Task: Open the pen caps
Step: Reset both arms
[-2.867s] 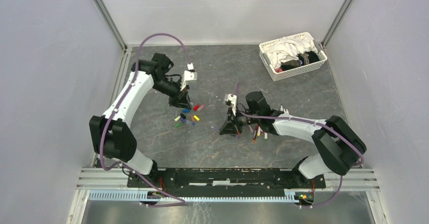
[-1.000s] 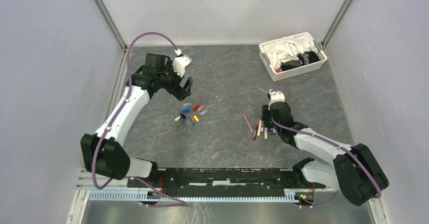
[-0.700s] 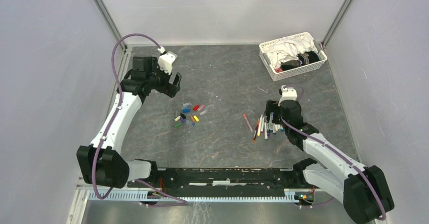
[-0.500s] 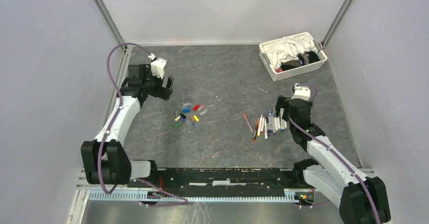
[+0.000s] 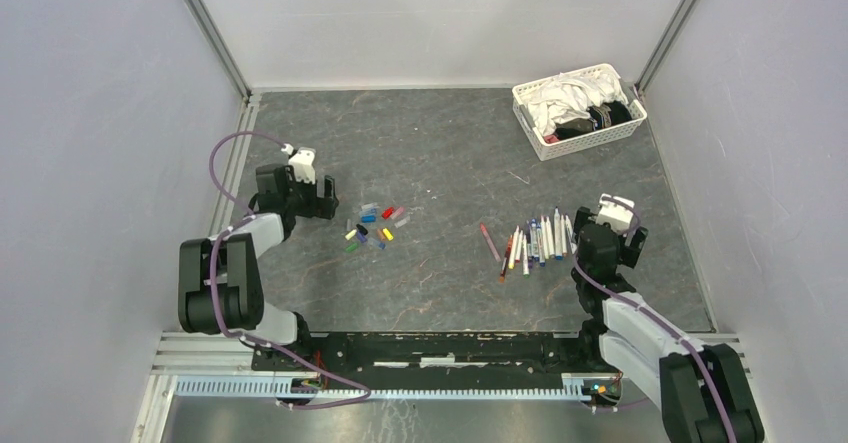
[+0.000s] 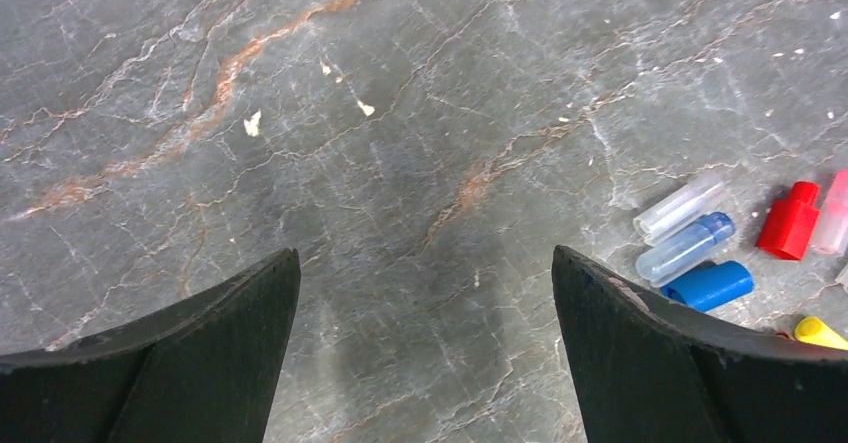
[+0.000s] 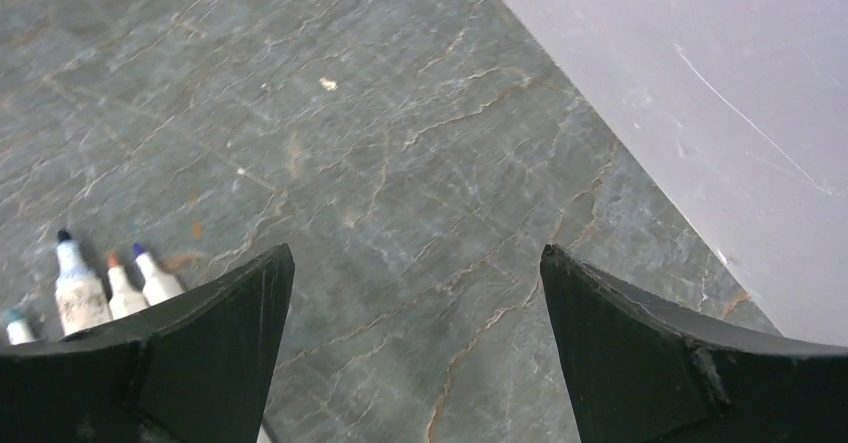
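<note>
The pen caps [image 5: 374,225] lie loose in a small mixed-colour cluster left of centre. The left wrist view shows clear [image 6: 680,206], blue [image 6: 710,285], red [image 6: 790,221] and yellow [image 6: 820,331] caps at its right edge. The pens [image 5: 536,240] lie side by side right of centre; four bare tips [image 7: 110,285] show in the right wrist view. My left gripper [image 5: 322,199] [image 6: 424,253] is open and empty over bare table, just left of the caps. Open and empty too, my right gripper [image 5: 608,231] [image 7: 416,249] hangs just right of the pens.
A white lattice basket [image 5: 530,128] of cloths stands at the back right corner. One reddish pen [image 5: 489,242] lies apart, left of the row. The enclosure's side wall [image 7: 700,113] is close to the right gripper.
Both arms have drawn back toward their bases. The right gripper slid right, off the pens, which now lie in a row. The left gripper came down to beside the caps.
</note>
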Available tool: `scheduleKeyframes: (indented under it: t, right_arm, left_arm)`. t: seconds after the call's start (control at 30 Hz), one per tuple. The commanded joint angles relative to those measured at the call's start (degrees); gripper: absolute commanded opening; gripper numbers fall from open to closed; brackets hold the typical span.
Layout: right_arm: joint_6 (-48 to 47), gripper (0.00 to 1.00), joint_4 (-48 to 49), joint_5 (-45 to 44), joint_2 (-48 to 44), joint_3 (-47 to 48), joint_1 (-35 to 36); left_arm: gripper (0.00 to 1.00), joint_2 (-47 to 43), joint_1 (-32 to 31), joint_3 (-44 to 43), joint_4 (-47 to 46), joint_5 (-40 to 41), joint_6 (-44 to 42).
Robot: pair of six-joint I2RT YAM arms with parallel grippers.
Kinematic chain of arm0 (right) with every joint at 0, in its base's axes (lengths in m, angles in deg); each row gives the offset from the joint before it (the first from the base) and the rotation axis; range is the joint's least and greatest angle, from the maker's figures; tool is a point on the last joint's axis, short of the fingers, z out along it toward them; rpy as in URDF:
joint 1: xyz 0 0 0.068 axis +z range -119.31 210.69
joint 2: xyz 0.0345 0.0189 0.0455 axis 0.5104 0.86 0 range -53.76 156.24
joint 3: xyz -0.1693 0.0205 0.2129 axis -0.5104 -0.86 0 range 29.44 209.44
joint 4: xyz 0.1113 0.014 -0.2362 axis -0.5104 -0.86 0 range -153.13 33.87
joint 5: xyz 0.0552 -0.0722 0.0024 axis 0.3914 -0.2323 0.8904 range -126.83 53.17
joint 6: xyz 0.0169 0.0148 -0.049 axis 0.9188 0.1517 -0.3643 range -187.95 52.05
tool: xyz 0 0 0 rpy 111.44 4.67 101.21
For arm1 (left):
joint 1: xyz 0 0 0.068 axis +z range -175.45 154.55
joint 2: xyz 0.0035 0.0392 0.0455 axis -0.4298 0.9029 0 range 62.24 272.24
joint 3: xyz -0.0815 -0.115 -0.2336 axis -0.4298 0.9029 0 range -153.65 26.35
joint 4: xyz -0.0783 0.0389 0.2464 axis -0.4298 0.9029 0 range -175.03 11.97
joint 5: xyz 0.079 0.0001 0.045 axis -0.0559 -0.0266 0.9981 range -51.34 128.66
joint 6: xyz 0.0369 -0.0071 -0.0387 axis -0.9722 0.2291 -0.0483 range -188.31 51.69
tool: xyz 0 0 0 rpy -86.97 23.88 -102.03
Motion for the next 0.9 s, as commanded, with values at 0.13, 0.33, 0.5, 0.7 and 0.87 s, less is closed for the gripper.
scheduleKeyframes:
  t: [0.13, 0.33, 0.5, 0.7, 0.87]
  right_arm:
    - [-4.3, 0.98, 28.9, -2.3, 8.9, -4.8, -2.6]
    - [-9.0, 0.98, 43.9, 1.4, 13.2, -10.4, -2.7]
    - [-11.3, 0.98, 60.8, 7.0, 16.8, -18.0, -2.7]
    - [-18.1, 0.98, 69.6, 21.5, 24.0, -19.4, -2.4]
    - [-16.0, 0.98, 56.4, 19.9, 26.5, -10.7, -3.6]
  left_arm:
    - [1.00, -3.5, 0.4, 11.8, -33.1, -4.4, 9.1]
    - [1.00, -0.6, 0.3, 20.7, -53.7, -4.1, 11.3]
    - [1.00, 3.6, -2.8, 25.3, -66.2, 4.2, 11.8]
    - [1.00, 4.2, -4.5, 23.1, -61.6, 9.7, 11.2]
    - [1.00, 4.2, -4.4, 20.8, -56.8, 10.5, 11.3]
